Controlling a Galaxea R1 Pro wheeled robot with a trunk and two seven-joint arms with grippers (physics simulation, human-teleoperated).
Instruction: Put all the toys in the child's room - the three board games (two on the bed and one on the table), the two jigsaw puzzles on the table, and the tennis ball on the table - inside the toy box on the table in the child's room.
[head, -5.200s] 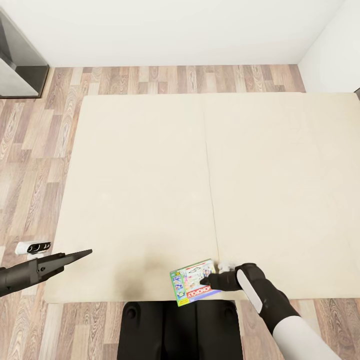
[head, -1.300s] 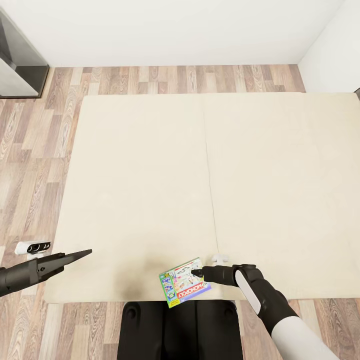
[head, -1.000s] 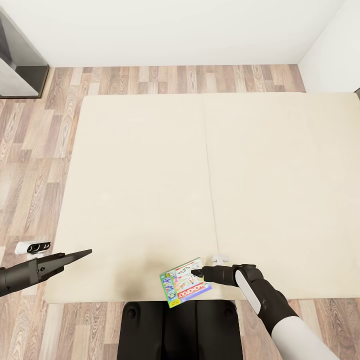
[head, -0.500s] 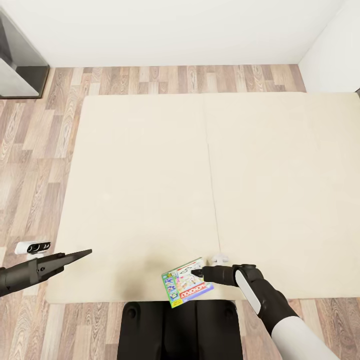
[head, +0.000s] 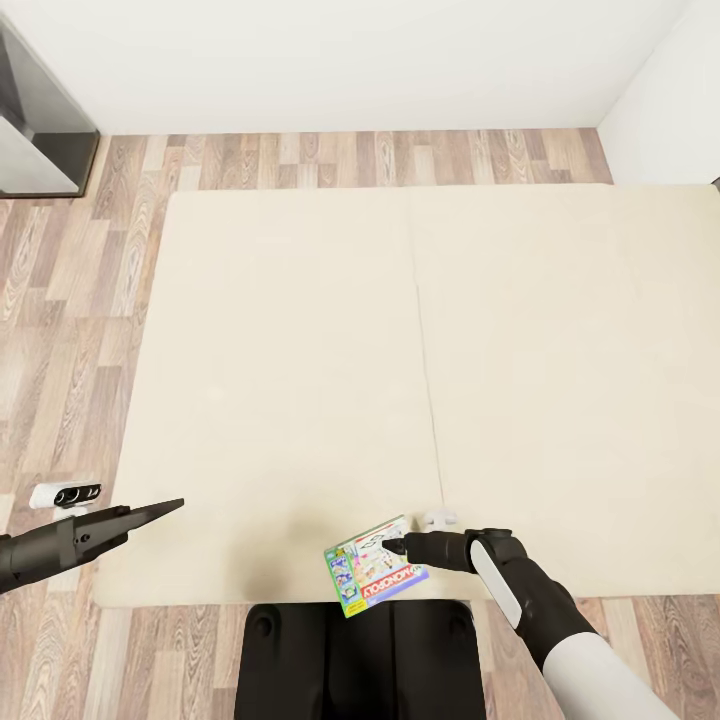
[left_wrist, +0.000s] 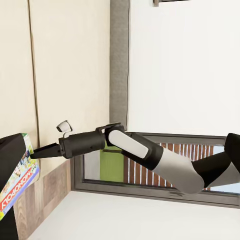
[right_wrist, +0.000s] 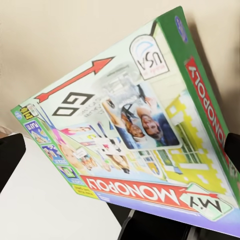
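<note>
Green-edged "My Monopoly" board game (head: 374, 578) lies at the lower centre of the head view, on the near edge of the bed's (head: 300, 350) beige cover, one corner overhanging toward the robot's dark base (head: 360, 660). Right gripper (head: 392, 545) meets the box at its right-hand edge, the dark fingertips touching the cover; the arm enters from the lower right. Whether the jaws are clamped on the box or merely resting against it cannot be told, since the fingers read as one dark wedge. In the right wrist view the box (right_wrist: 135, 130) lies tilted just ahead of the fingers, its red title band legible. Left gripper (head: 165, 508), at the lower left of the head view, hangs well apart from the box over the bed's left margin, its fingers wide open with nothing between them. Wood plank floor (head: 70, 300) borders the bed on the left and top.
</note>
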